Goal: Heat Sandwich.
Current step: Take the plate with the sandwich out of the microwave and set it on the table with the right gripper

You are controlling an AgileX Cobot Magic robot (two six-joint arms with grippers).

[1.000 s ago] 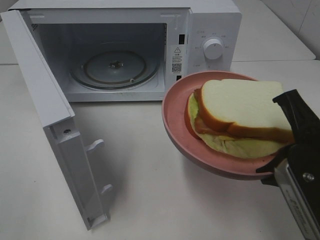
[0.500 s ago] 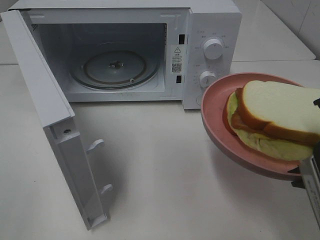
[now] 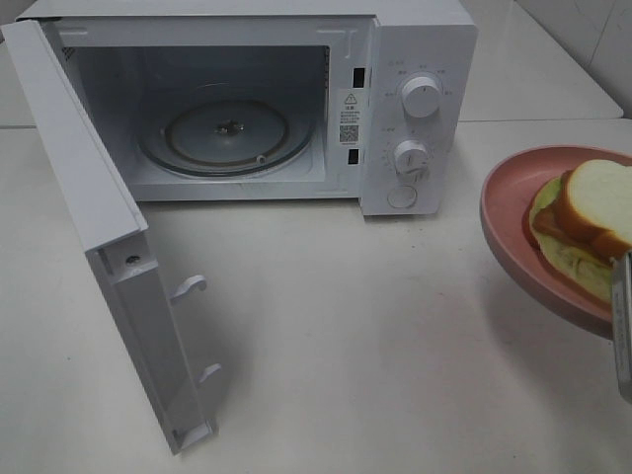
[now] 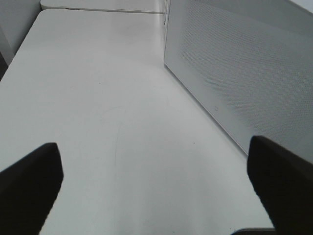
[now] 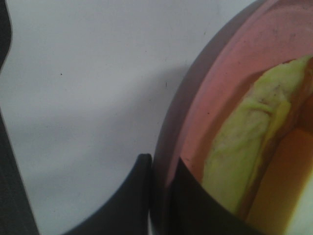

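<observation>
The right claw (image 5: 159,196) is clamped on the rim of the pink plate (image 5: 215,93), one dark finger under the edge and one over it. The plate hangs tilted above the white table (image 3: 326,326), at the far right of the overhead view and partly cut off by the frame. The sandwich (image 3: 591,212) lies on that plate, white bread on top with pale green filling showing below the crust. The left claw (image 4: 156,191) stands wide open over bare tabletop, holding nothing, just beside the outer face of the microwave's open door. The microwave (image 3: 420,59) sits at the back of the table with its door (image 3: 109,257) swung fully open, and the glass turntable (image 3: 225,133) inside holds nothing.
</observation>
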